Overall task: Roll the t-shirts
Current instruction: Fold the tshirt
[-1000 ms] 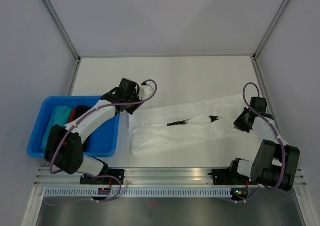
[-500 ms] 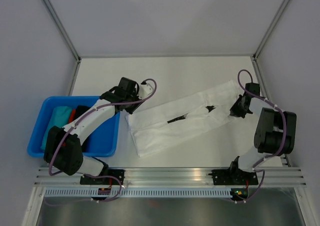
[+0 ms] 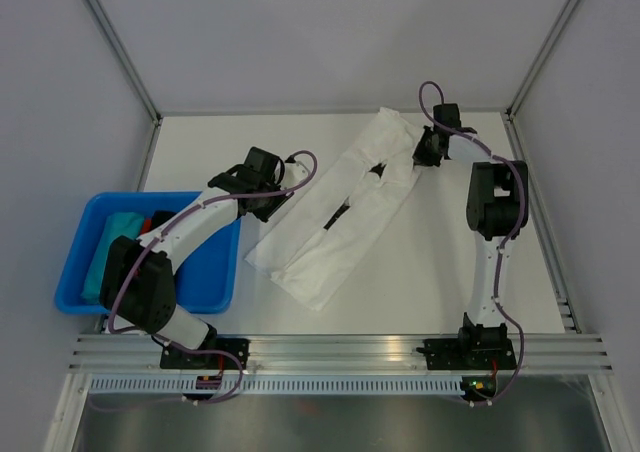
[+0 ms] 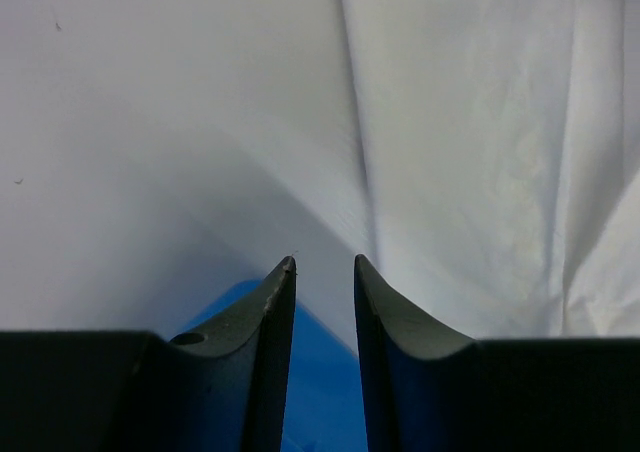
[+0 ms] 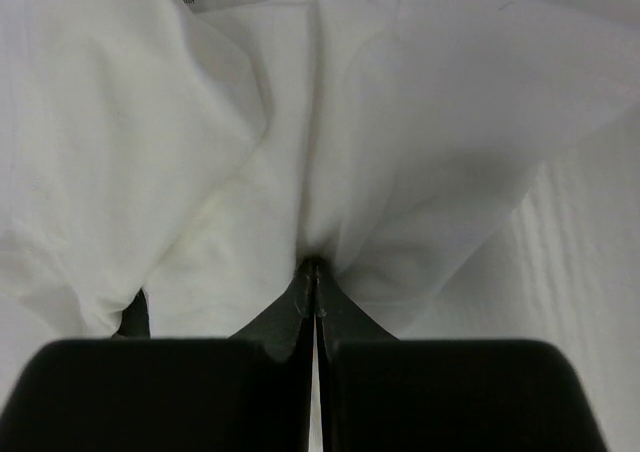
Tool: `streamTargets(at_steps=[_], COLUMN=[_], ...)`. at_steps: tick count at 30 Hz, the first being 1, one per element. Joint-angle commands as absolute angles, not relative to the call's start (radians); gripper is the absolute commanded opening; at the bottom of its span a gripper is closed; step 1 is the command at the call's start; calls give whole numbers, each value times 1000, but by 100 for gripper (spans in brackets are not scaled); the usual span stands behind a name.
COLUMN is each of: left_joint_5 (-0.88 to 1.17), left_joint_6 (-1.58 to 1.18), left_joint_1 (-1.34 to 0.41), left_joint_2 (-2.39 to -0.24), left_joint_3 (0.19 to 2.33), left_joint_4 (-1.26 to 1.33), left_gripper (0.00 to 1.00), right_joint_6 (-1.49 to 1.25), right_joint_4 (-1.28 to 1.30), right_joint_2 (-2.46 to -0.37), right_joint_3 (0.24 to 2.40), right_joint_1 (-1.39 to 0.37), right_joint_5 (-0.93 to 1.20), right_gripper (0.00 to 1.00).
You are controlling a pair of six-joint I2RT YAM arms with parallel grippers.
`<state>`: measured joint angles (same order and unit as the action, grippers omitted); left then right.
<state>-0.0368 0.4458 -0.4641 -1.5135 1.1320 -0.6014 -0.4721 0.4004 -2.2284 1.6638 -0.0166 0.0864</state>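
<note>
The white t-shirt [image 3: 335,222], a long folded strip slanting across the table [image 3: 450,262], is pinched at its far end by the clenched right gripper [image 5: 314,264]; the left gripper [image 4: 322,262] is held parted and empty beside its edge. It should be drawn flat before rolling.

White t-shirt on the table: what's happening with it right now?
The right hand is shut on a pinch of the white t-shirt at its far end. The shirt lies folded into a long strip running diagonally toward the near centre, not yet rolled. The left hand hovers open by the strip's left edge, next to the blue bin, holding nothing. A teal roll sits in the bin.
</note>
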Motion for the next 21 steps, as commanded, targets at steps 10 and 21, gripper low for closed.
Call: streamTargets(at_steps=[10,21], left_joint_5=[-52,-25], left_joint_6=[388,374], left_joint_1=[-462,-462], left_joint_2=[-1532,-1457], left_joint_3=[1137,1077], left_joint_4=[-634,-660], left_gripper=[35,36], right_joint_6=[-440,-318], right_joint_4=[577,453], right_joint_2=[-2373,-1757], right_joint_3=[2043,1385], right_joint_1=[-84,-200], right_joint_5=[46,-67], right_gripper=[8,14])
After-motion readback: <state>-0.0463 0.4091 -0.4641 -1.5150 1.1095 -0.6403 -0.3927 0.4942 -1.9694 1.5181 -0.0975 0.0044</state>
